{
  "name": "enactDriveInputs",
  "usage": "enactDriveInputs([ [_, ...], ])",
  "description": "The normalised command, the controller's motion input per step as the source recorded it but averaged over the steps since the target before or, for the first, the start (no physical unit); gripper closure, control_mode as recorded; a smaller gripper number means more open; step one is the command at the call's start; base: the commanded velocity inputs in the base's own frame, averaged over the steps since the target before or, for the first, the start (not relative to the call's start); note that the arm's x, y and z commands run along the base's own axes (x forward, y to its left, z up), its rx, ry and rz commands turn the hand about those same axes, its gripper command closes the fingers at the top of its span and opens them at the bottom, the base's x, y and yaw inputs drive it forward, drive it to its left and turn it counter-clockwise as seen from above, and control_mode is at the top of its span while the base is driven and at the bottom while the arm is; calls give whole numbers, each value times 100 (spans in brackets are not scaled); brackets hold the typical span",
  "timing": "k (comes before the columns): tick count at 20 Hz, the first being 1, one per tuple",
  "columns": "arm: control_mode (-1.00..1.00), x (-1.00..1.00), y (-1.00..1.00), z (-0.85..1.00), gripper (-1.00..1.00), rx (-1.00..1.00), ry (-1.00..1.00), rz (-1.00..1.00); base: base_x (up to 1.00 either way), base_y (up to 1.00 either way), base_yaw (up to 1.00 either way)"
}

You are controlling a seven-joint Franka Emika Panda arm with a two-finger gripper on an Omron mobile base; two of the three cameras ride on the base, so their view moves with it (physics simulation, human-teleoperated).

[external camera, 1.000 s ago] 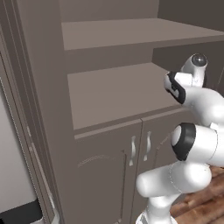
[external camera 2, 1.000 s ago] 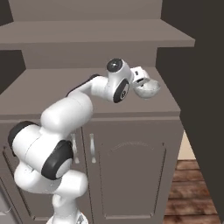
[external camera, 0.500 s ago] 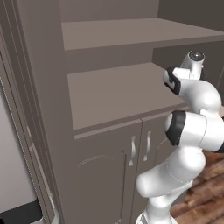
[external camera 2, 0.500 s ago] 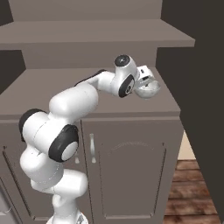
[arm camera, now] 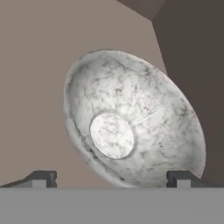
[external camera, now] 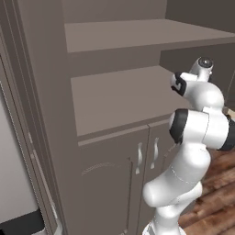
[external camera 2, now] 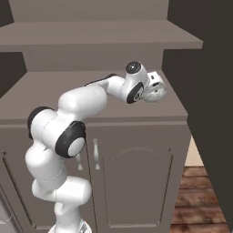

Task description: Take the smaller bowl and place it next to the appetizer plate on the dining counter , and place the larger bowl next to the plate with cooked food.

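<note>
The claw (arm camera: 109,180) hangs beside the right end of a grey-brown cabinet unit (external camera 2: 136,150), over its flat surface (external camera 2: 54,88). Above the claw an upper shelf (external camera 2: 100,34) juts out over the same span. To the claw's right in the right base view a tall dark panel (external camera 2: 205,91) stands close, and in the hand view that dark wall fills the space past the bowl on the right, meeting the lighter brown surface along a slanted edge. Below the claw are two cabinet doors with pale handles (external camera 2: 96,154), and wooden floor (external camera 2: 200,200) shows lower right. In the left base view the white arm rises in front of the doors and its upper joints cover the surface's right end, so the claw itself is hidden there.

The smaller bowl (arm camera: 131,118) sits right at the claw, its speckled grey-white inside turned toward the hand camera and tilted, its rim reaching down between the two dark fingertips (arm camera: 41,178). In the right base view the smaller bowl (external camera 2: 155,92) shows as a pale rounded shape at the end of the hand, over the surface's right end. The fingertips stand wide apart on either side of the bowl's lower rim; whether they press on it I cannot tell.
</note>
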Motion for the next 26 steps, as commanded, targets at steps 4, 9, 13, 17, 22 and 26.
enactDriveInputs([
  [4, -100, 29, 0, 0, -100, 0, 0, 10, 0, 0, 0],
  [9, -100, 20, 0, -2, -100, 0, 0, 12, 0, 0, 0],
  [13, -100, 10, 0, -20, -100, 0, 9, 11, 0, 0, 0],
  [17, -100, 18, 0, -54, 100, 0, 22, 11, 0, 0, 0],
  [22, -100, 29, 0, -28, 100, 0, 7, 11, 0, 0, 0],
  [26, -100, 0, 0, -1, 100, 0, 0, 1, 0, 0, 0],
])
